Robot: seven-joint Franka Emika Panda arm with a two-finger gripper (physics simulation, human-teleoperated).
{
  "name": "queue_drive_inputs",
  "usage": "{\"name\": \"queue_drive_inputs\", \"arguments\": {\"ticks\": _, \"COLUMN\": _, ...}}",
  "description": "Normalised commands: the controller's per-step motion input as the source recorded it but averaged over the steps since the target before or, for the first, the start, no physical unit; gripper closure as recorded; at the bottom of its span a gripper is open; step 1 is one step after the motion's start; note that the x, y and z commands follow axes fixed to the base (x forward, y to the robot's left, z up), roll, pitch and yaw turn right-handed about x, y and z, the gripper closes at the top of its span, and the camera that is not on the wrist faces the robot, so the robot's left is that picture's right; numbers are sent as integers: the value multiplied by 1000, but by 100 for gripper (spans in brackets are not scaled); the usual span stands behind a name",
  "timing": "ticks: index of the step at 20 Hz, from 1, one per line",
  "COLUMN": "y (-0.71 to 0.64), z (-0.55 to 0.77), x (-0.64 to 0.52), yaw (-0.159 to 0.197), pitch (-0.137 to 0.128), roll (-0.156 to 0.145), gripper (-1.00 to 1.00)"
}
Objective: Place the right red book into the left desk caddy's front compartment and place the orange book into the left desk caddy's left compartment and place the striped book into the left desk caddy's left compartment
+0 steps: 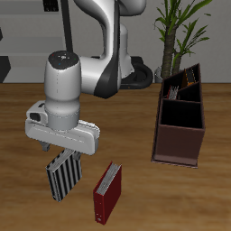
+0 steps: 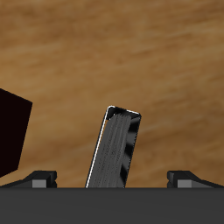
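The gripper (image 1: 63, 155) is seen hanging over the table (image 1: 27, 117) toward its front edge, and the striped book (image 1: 63, 174) is beneath it, below the open jaws and standing on the table, slightly tilted. In the wrist view the same striped book (image 2: 115, 147) is shown reaching away from the camera between the two fingertips (image 2: 41, 178), with bare wood around it. Just beside the striped book, a red book (image 1: 107, 191) with white page edges is seen standing upright on the table near the front edge; whether it is the maroon or the crimson one cannot be told. Farther back and well apart from both books, the left desk caddy (image 1: 180, 124) is found standing on the table, a dark reddish-brown box with black-lined compartments. An orange-brown object (image 1: 175, 91) is visible in the caddy's rearmost compartment, though it cannot be made out clearly. Behind the caddy a potted plant (image 1: 180, 27) is seen.
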Motion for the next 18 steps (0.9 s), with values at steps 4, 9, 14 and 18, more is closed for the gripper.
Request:
{"name": "queue_drive_inputs", "arguments": {"ticks": 4, "y": -148, "z": -146, "x": -66, "yaw": -16, "pitch": 30, "roll": -31, "gripper": -100}}
{"name": "queue_drive_inputs", "arguments": {"ticks": 9, "y": 21, "z": -273, "x": 39, "yaw": 13, "pitch": 48, "roll": 21, "gripper": -100}}
{"name": "queue_drive_inputs", "arguments": {"ticks": 14, "y": 141, "z": -348, "x": 90, "yaw": 52, "pitch": 61, "roll": 21, "gripper": 100}}
{"name": "queue_drive_inputs", "arguments": {"ticks": 18, "y": -135, "z": -280, "x": -61, "yaw": -43, "pitch": 35, "roll": -37, "gripper": 100}}
